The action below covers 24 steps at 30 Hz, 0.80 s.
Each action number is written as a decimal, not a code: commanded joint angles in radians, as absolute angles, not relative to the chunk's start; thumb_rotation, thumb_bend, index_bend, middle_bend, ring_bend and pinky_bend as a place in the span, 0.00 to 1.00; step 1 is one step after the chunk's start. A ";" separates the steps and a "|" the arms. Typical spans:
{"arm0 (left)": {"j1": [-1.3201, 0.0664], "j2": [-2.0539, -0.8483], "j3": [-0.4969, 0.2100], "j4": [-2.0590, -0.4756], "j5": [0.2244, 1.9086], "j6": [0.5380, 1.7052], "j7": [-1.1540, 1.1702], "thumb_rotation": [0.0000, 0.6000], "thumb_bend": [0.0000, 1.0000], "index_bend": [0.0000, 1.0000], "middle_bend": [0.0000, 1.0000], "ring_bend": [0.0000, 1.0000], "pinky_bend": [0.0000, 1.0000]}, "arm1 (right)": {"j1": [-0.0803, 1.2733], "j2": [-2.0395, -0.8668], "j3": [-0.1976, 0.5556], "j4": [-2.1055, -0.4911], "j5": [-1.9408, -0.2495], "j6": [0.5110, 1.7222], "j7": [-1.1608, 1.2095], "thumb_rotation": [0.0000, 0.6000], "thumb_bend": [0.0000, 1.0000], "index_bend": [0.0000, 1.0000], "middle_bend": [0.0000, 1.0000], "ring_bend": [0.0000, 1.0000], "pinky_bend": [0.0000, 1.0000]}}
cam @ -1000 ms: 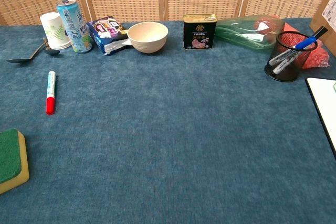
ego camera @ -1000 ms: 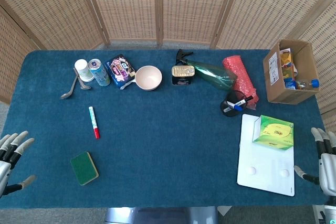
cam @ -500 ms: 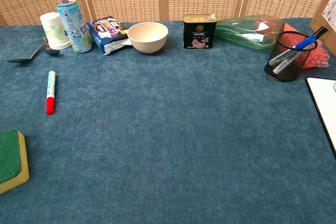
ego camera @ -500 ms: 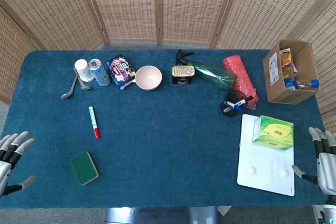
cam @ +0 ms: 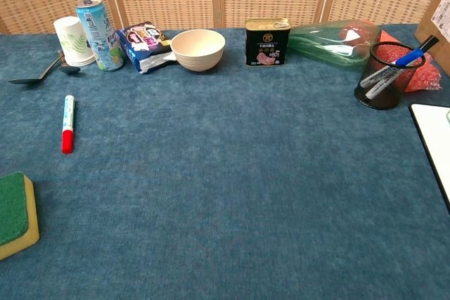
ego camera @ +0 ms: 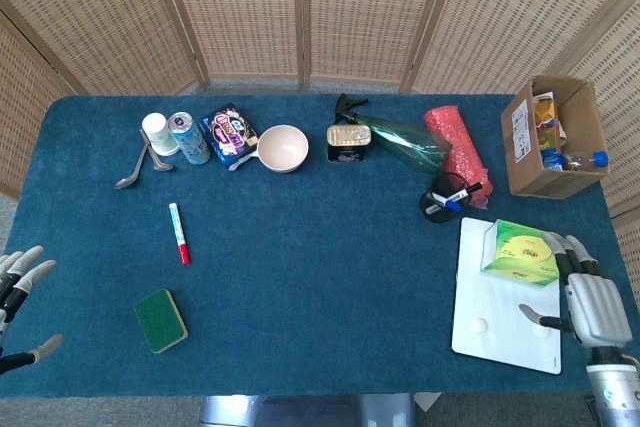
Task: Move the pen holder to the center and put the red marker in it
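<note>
On the counter (ego camera: 320,277) nothing is done yet: your pen holder (ego camera: 443,199) sits far right, red marker (ego camera: 178,232) lies left, both hands' fingers spread empty.

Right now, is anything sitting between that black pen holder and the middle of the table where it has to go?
Nothing visible does. From the pen holder toward the centre, the blue table shows only bare cloth.

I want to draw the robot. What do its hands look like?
Both hands are grey and silvery, like metal. The right hand has a smooth, light grey, boxy back and slim fingers with pale grey tips. The left hand shows only pale grey fingers with dark parts. No sleeves, cables or markings show.
</note>
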<state>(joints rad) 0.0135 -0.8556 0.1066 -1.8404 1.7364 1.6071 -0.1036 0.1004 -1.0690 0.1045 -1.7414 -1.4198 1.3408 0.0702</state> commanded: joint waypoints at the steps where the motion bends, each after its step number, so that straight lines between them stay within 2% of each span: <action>1: 0.004 -0.852 0.107 -1.856 1.727 1.585 -0.104 1.00 0.12 0.13 0.00 0.00 0.00 | 0.159 -1.103 0.123 -1.678 -1.401 1.260 0.145 1.00 0.00 0.00 0.00 0.00 0.18; 14: -0.005 -0.857 0.094 -1.841 1.728 1.582 -0.115 1.00 0.12 0.13 0.00 0.00 0.00 | 0.309 -1.187 0.209 -1.581 -1.271 1.083 0.151 1.00 0.00 0.00 0.00 0.00 0.18; 24: -0.010 -0.861 0.086 -1.837 1.715 1.571 -0.115 1.00 0.12 0.13 0.00 0.00 0.00 | 0.448 -1.236 0.303 -1.497 -1.119 0.954 0.102 1.00 0.00 0.00 0.00 0.00 0.18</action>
<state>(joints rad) -0.0102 -0.8612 0.0866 -1.8368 1.7151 1.5711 -0.1149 0.4286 -1.2239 0.2859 -1.5142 -1.1410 0.9708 0.1107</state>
